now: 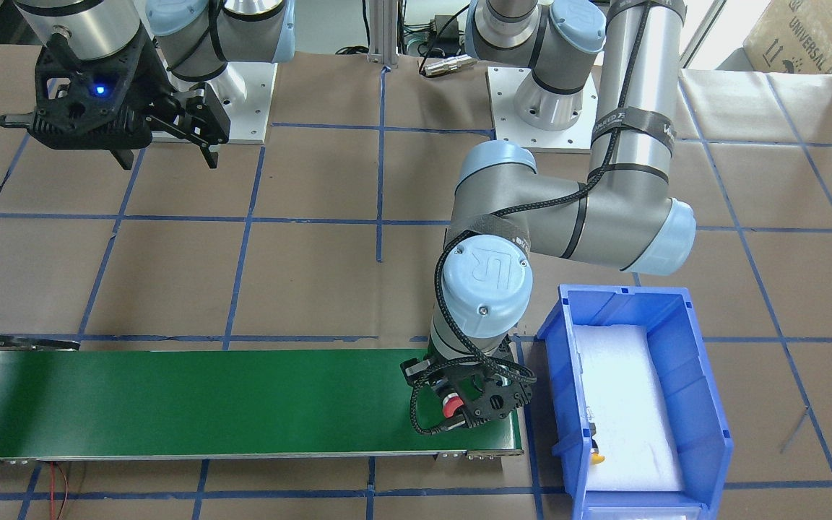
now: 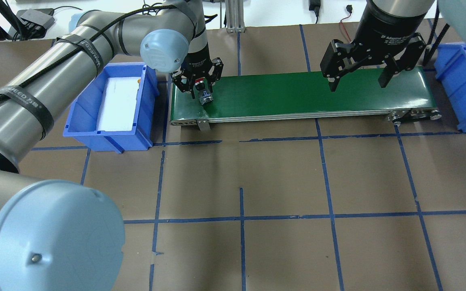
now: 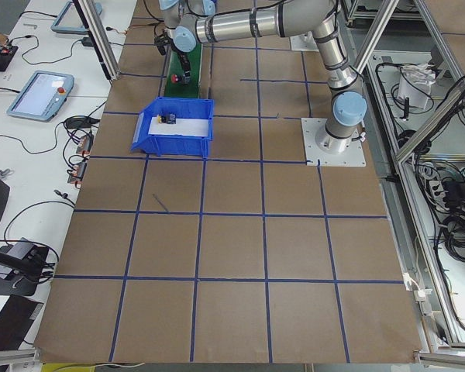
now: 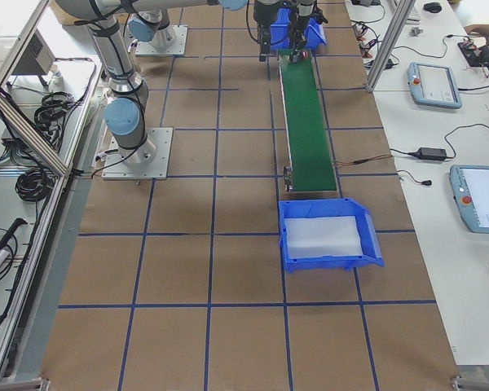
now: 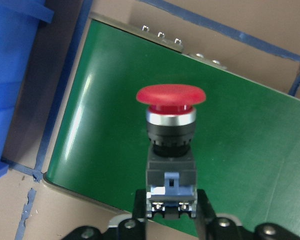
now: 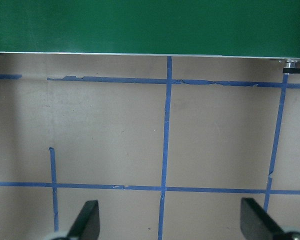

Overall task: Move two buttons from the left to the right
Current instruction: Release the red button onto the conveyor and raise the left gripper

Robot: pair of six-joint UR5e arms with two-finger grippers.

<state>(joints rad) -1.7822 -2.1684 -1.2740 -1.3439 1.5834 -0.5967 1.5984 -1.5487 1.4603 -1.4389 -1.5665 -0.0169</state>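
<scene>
The red-capped button (image 5: 171, 130) with its grey-black body is held in my left gripper (image 5: 171, 212) by the body's end. It hangs low over the left end of the green conveyor belt (image 2: 297, 97). I cannot tell whether it touches the belt. The same gripper (image 2: 200, 85) and red button (image 1: 451, 409) show from above and from the front. The yellow button (image 1: 596, 453) lies in the blue bin (image 1: 705, 404) on my left, on white foam. My right gripper (image 2: 357, 83) is open and empty, above the bare table beside the belt.
A second blue bin (image 2: 463, 93) with white foam stands past the belt's right end, and also shows in the exterior right view (image 4: 326, 236). The brown table (image 2: 281, 182) is marked with blue tape lines. My left forearm (image 2: 55, 81) passes over the left bin.
</scene>
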